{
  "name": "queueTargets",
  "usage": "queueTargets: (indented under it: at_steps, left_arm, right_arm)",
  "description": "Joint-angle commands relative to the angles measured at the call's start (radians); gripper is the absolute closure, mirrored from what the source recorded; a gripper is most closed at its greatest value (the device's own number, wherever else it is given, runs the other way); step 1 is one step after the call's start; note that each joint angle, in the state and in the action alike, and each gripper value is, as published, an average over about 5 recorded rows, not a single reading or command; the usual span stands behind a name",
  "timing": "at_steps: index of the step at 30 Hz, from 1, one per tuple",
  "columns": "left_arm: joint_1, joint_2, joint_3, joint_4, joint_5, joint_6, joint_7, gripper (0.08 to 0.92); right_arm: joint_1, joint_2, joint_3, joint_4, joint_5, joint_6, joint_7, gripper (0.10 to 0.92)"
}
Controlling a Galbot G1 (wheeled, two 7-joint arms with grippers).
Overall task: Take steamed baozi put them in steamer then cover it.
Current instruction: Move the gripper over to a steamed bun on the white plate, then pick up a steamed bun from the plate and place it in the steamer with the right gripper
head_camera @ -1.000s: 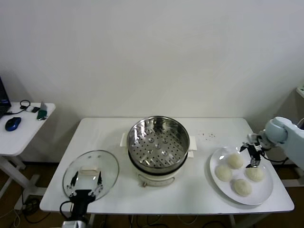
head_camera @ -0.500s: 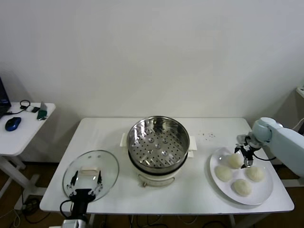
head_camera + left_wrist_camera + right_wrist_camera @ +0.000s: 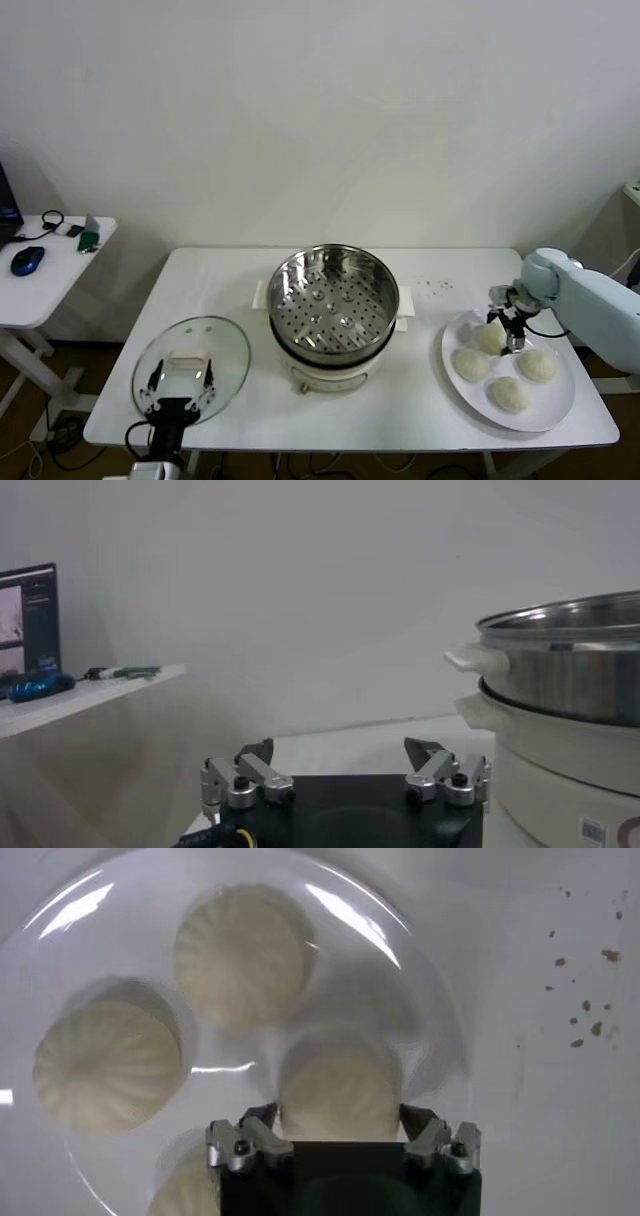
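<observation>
My right tool (image 3: pixel 508 331) straddles a baozi (image 3: pixel 338 1091) on the plate (image 3: pixel 560 400), fingers almost fully open; grip unclear

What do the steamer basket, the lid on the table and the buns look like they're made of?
Steamer: polished metal, likely stainless steel; mirror-like wall, perforated floor.
Lid: clear glass, since the table shows through; handle looks like white plastic.
Buns: matte pale dough with fine pleats.
</observation>
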Motion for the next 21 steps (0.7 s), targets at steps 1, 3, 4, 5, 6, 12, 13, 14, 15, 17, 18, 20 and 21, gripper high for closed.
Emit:
queueTargets:
  at_steps: [1,3,4,5,6,12,13,14,15,17,18,20,21]
  left_arm:
    - [0.002,0.000,0.000,0.000,0.000,0.000,0.000,0.177]
    - [0.004,-0.001,-0.001,-0.001,-0.001,0.000,-0.001,0.177]
    - [0.005,-0.001,-0.001,-0.002,-0.001,0.000,-0.001,0.177]
    - [0.007,-0.001,-0.001,-0.002,-0.001,-0.001,-0.001,0.177]
    - [0.008,-0.001,-0.001,-0.003,-0.001,-0.001,-0.001,0.177]
    - [0.015,-0.001,-0.002,-0.008,-0.001,-0.003,-0.002,0.177]
    - [0.016,-0.001,-0.002,-0.009,-0.001,-0.004,-0.002,0.177]
    - [0.017,-0.001,-0.002,-0.010,-0.002,-0.004,-0.002,0.177]
    - [0.018,-0.001,-0.002,-0.010,-0.002,-0.004,-0.002,0.177]
    - [0.019,-0.001,-0.002,-0.012,-0.002,-0.004,-0.002,0.177]
    - [0.019,-0.001,-0.002,-0.013,-0.002,-0.004,-0.002,0.177]
    - [0.020,-0.001,-0.001,-0.015,-0.002,-0.004,-0.002,0.177]
    - [0.021,-0.002,-0.001,-0.015,-0.002,-0.004,-0.002,0.177]
  right_arm:
    - [0.004,0.007,0.001,-0.002,-0.003,0.007,-0.001,0.276]
    - [0.012,0.001,-0.001,0.008,0.004,0.009,-0.001,0.282]
    - [0.022,-0.004,-0.008,0.015,0.009,0.011,-0.001,0.286]
    - [0.034,-0.008,-0.017,0.023,0.016,0.013,-0.001,0.289]
    - [0.050,-0.013,-0.031,0.032,0.022,0.016,-0.001,0.291]
    - [0.263,-0.038,-0.187,0.121,0.119,0.043,-0.008,0.296]
    - [0.306,-0.037,-0.222,0.138,0.141,0.048,-0.010,0.296]
    - [0.356,-0.033,-0.261,0.155,0.164,0.055,-0.013,0.296]
    - [0.408,-0.025,-0.304,0.173,0.185,0.064,-0.016,0.296]
    - [0.508,-0.001,-0.387,0.200,0.220,0.085,-0.021,0.296]
    - [0.560,0.015,-0.427,0.211,0.237,0.099,-0.023,0.296]
    - [0.643,0.049,-0.486,0.226,0.261,0.121,-0.025,0.296]
    - [0.679,0.071,-0.508,0.234,0.269,0.136,-0.026,0.296]
